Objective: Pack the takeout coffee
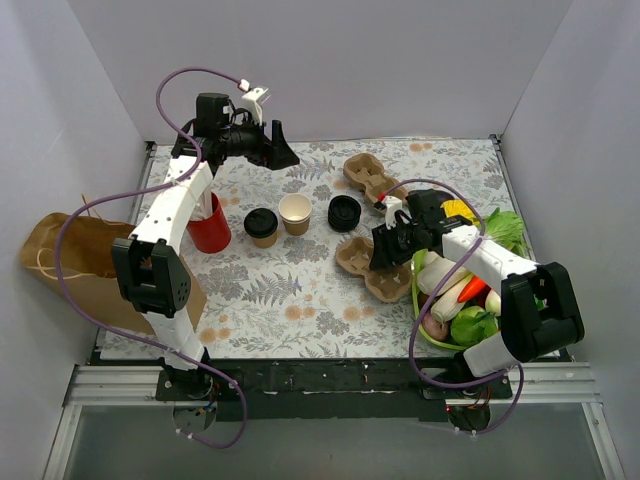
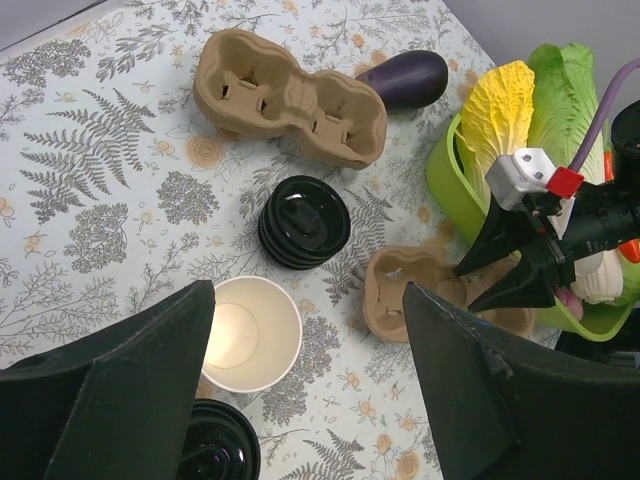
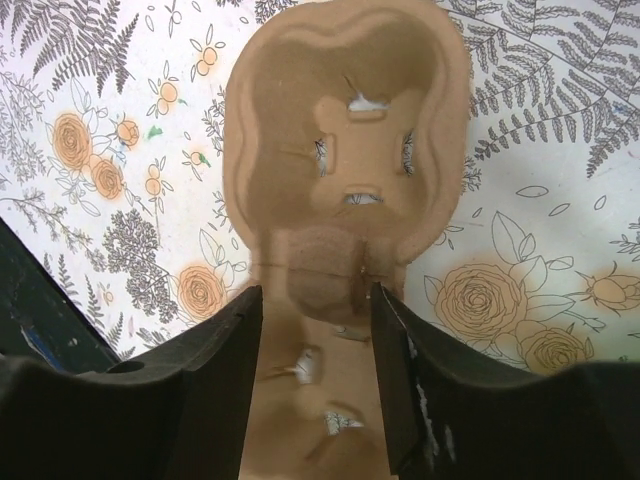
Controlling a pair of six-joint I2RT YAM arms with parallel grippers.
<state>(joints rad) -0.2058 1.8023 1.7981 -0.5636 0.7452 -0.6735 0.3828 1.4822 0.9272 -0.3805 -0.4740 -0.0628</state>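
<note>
The cup stands open on the surface beside the lids. It is light, thin paper that crushes easily, so we'd grip its wall gently. The left pincer hangs wide; the right pincer straddles the carrier, seemingly loose.

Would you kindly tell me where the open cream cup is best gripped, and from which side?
Probably the rim, from above: the open cream cup stands upright, mouth open, and the lidded cup sits close beside it, so put one finger inside and one outside.

red cup, paper bag, vegetable basket
</note>
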